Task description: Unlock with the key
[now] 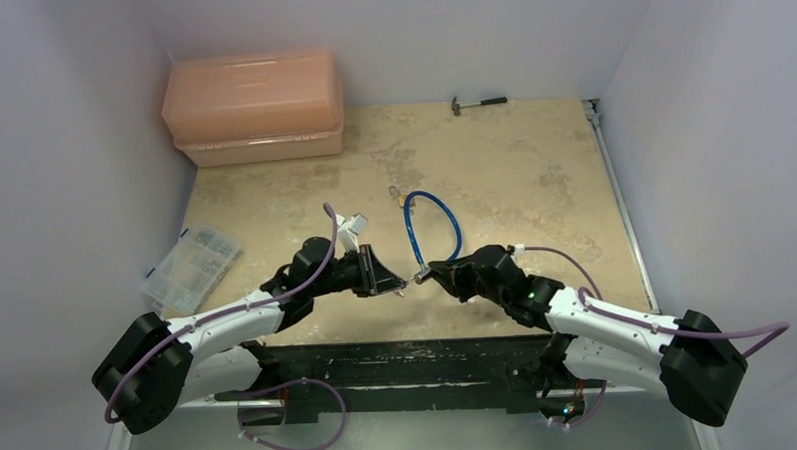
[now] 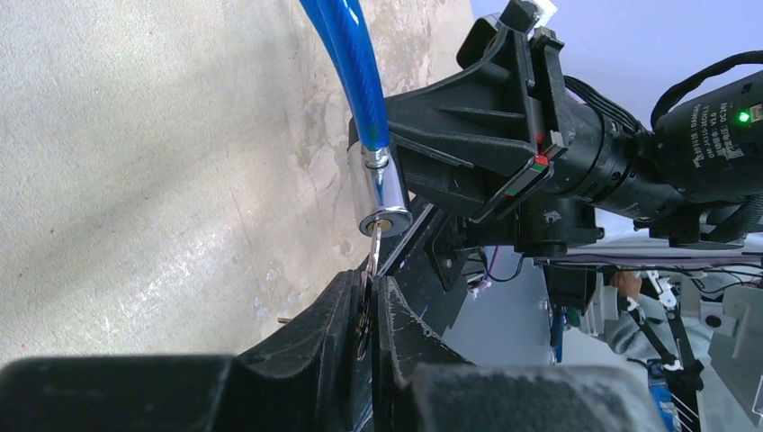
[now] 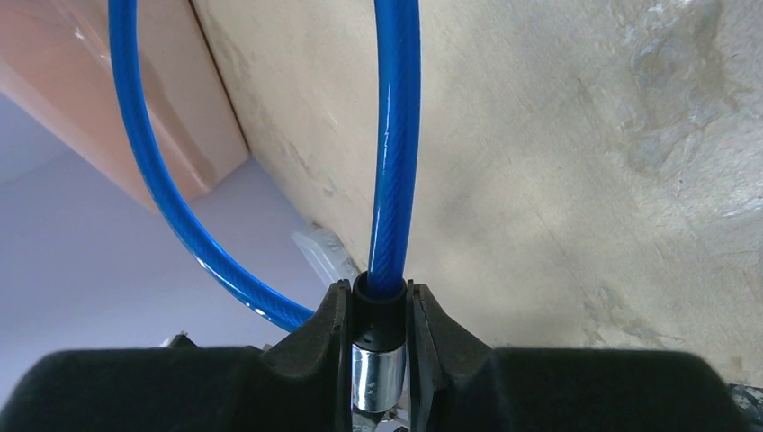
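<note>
2 tools meet over the counter (image 1: 513, 171): your left tool (image 2: 371, 290) pinches the key (image 2: 374, 252) with its tip at the keyhole, while your right tool (image 3: 379, 310) clamps the silver cylinder (image 2: 387, 193) of the blue cable (image 3: 396, 135), keyhole face turned toward the key so, likely, the blade slides straight in.

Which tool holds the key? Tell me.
The left tool pinches the key; the right tool clamps the cable's silver lock end.
</note>
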Controlling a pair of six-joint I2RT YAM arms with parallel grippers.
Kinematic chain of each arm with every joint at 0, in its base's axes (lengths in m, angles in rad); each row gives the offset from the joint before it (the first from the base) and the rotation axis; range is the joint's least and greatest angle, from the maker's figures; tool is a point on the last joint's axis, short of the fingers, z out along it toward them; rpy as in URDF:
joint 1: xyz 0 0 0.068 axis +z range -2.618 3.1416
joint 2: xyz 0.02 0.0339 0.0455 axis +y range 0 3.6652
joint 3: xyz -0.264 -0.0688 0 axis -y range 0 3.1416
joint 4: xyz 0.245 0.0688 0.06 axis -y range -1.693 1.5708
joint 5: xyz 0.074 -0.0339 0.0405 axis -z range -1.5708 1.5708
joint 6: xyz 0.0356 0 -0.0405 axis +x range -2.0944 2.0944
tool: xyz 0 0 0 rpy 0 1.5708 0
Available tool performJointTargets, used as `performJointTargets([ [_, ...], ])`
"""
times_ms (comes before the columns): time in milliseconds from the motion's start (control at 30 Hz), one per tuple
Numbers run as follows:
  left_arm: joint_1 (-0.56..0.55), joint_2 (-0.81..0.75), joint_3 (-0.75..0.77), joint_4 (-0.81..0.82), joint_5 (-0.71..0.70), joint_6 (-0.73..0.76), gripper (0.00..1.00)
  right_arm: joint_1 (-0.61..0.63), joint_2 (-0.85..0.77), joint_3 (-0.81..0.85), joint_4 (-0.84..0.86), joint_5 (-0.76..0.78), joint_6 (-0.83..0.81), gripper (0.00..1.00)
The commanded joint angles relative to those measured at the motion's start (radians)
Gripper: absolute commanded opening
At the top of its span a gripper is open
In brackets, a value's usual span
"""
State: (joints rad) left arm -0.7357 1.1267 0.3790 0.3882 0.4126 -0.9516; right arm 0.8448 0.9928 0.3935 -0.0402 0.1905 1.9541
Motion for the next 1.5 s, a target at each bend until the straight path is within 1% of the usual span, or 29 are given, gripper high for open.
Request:
performJointTargets([
  [0,-0.007,-0.004,0.023,0.05,-0.015,-0.007,0.0,-0.003,-0.008,0.072,0.042,0.038,0.011,0.0],
  [433,-0.005,0.031,0.045,0.07,-0.022,-0.013,0.0,-0.002,-0.005,0.071,0.057,0.024,-0.007,0.0],
  [767,-0.008,0.04,0.054,0.064,-0.064,-0.025,0.0,-0.003,0.007,0.069,0.066,0.017,-0.01,0.0],
  [1467,-0.035,0.045,0.065,0.069,-0.155,-0.072,0.0,-0.003,0.097,0.163,-0.024,0.011,-0.007,0.0],
])
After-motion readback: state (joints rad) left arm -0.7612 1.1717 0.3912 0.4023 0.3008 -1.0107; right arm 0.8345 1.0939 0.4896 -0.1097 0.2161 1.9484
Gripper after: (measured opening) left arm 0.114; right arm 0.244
